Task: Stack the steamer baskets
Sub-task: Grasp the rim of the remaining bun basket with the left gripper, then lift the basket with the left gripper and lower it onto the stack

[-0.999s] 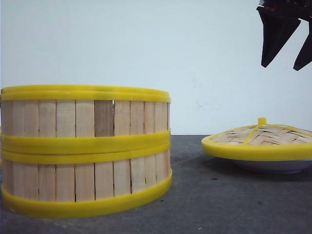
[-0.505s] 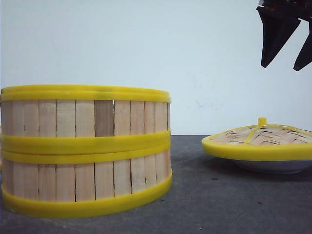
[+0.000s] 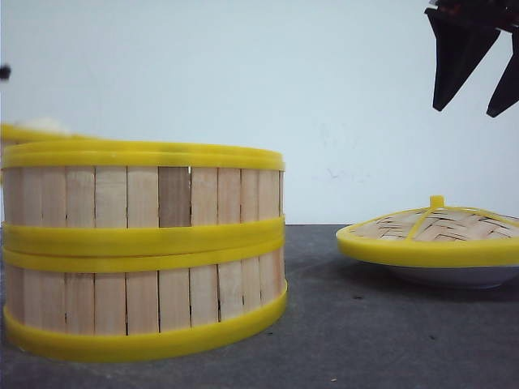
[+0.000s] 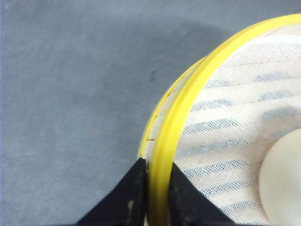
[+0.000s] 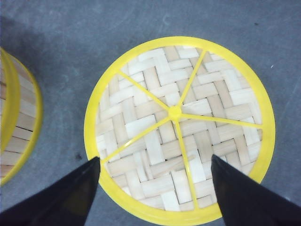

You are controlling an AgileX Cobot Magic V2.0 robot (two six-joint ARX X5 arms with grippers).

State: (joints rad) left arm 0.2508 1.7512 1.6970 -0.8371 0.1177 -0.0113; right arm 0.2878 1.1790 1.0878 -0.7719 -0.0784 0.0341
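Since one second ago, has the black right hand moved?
No. The black right hand hangs at the same spot above the domed woven lid.

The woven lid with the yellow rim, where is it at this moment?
In the front view the woven lid rests on the right side of the table, apart from the stacked steamer baskets on the left, with the open right gripper above it.

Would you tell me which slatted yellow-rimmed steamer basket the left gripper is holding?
The third basket, lined with striped cloth; the left gripper pinches its rim, unlike the two stacked baskets.
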